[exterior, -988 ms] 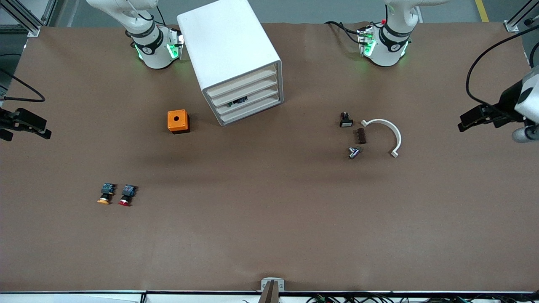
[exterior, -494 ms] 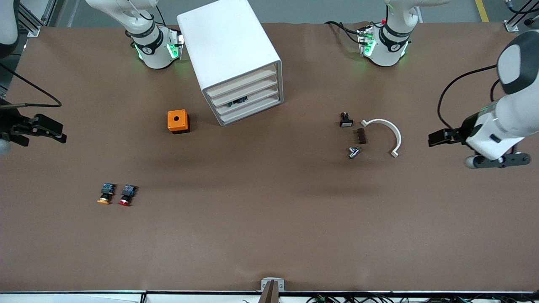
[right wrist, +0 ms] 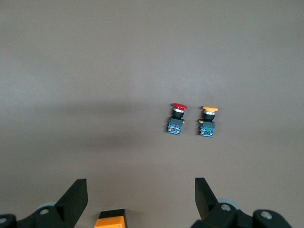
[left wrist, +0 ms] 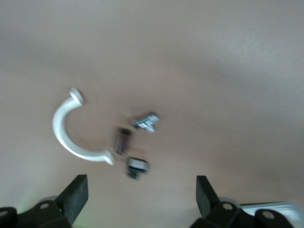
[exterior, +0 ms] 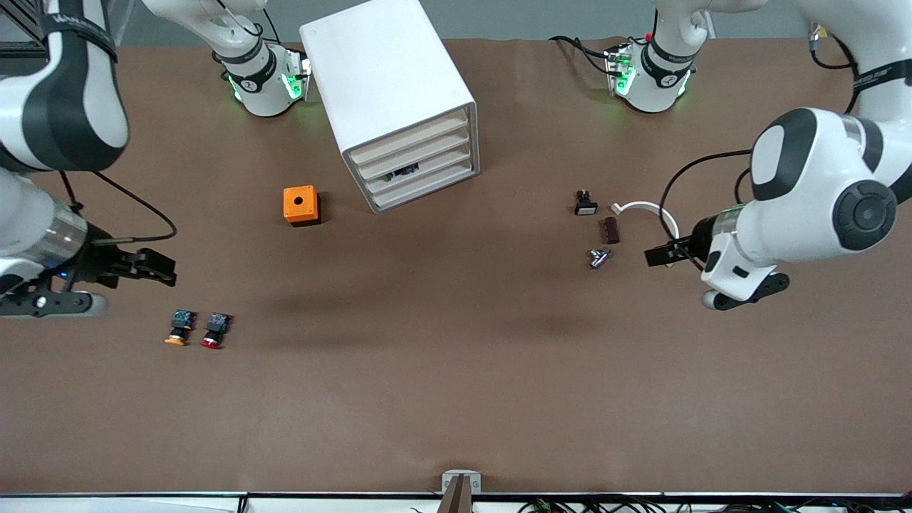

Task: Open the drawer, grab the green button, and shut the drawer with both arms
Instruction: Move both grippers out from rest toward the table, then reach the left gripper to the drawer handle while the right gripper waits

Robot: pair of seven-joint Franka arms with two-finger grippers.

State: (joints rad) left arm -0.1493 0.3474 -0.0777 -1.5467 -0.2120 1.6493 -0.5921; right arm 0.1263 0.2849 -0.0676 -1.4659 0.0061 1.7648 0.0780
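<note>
The white cabinet (exterior: pixel 388 85) stands near the robots' bases, and all of its cream-fronted drawers are shut. A small dark, bluish thing (exterior: pixel 403 172) peeks from the slot of the lower drawer (exterior: pixel 434 171); I cannot tell whether it is the button. My left gripper (exterior: pixel 652 256) (left wrist: pixel 141 199) hangs open and empty over the table beside a white curved piece. My right gripper (exterior: pixel 167 274) (right wrist: pixel 140 202) hangs open and empty over the table close to two loose buttons.
An orange box (exterior: pixel 301 205) (right wrist: pixel 110 219) sits beside the cabinet. An orange-capped button (exterior: pixel 178 328) (right wrist: pixel 208 122) and a red-capped button (exterior: pixel 214 330) (right wrist: pixel 176 119) lie together. By the white curved piece (exterior: pixel 641 205) (left wrist: pixel 64 137) lie a black part (exterior: pixel 585 203), a brown block (exterior: pixel 610 230) and a metal piece (exterior: pixel 598 258).
Both arms have swung in from the table's ends toward its middle. The left gripper has neared the curved piece, the right has come close to the two buttons. Both stay open.
</note>
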